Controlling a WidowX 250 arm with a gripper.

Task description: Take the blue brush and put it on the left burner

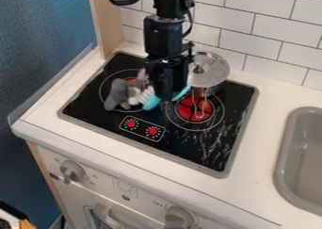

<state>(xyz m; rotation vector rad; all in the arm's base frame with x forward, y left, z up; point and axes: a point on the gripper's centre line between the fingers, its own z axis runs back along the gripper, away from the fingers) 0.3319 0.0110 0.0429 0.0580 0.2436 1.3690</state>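
While a grey plush toy [117, 94] lies over the left burner [130, 79], the light-blue brush with white bristles [151, 102] rests just beside it. At its handle is the black two-finger gripper [167, 97]; whether it is open or closed, I cannot tell. It should hold firmly, lift before going left, and avoid the shiny metal pot [209, 72].

Black stovetop [195, 148], light-blue brush [151, 102]
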